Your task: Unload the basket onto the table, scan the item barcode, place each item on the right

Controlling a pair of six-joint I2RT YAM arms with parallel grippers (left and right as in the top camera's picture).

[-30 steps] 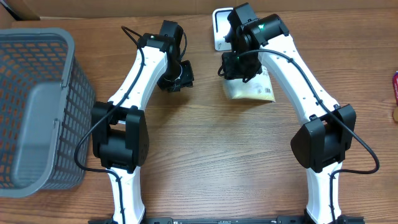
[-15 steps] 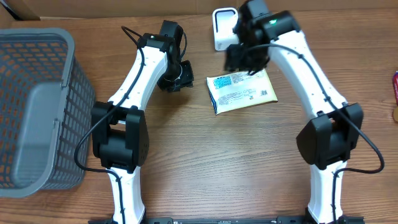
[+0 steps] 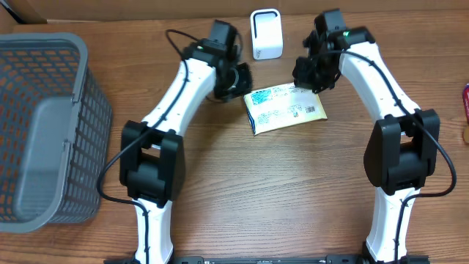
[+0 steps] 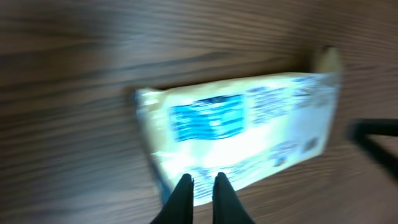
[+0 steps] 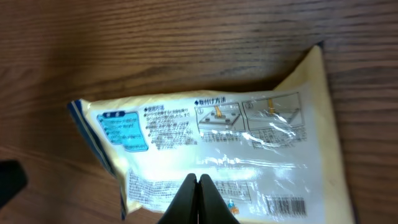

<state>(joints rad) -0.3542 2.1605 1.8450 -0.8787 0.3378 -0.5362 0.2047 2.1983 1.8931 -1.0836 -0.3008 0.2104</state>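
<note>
Table (image 3: pixel 242 183): brown wood-grain top, matt.

Scanner (image 3: pixel 265 34): one, a white plastic block with rounded corners, standing at the far edge. All places below are taken from it.

Packet (image 3: pixel 284 108): one, a flat rectangular pouch of glossy film that catches glare in the right wrist view. It is cream-yellow with a blue label panel, dense small print and two line diagrams. It lies flat on the wood just on the robot's side of the scanner, a little to the right and slightly askew. The printed face is up. Barcode (image 5: pixel 289 205): small, near one corner of the packet.

Basket (image 3: pixel 44 125): one, grey plastic lattice with a solid rim, well off to the left of the scanner.

Arms: two, with white shells and black joints.

Left gripper (image 3: pixel 238 79): near the scanner, on its left and toward the robot, over the packet's blue-label end. Thin black fingers (image 4: pixel 183 194) drawn all but together. Nothing is between them. The wrist view is blurred.

Right gripper (image 3: pixel 315 73): to the right of the scanner, above the packet's far right corner. Its black fingers (image 5: pixel 191 193) are pressed tip to tip and empty, and the packet lies beneath them.
</note>
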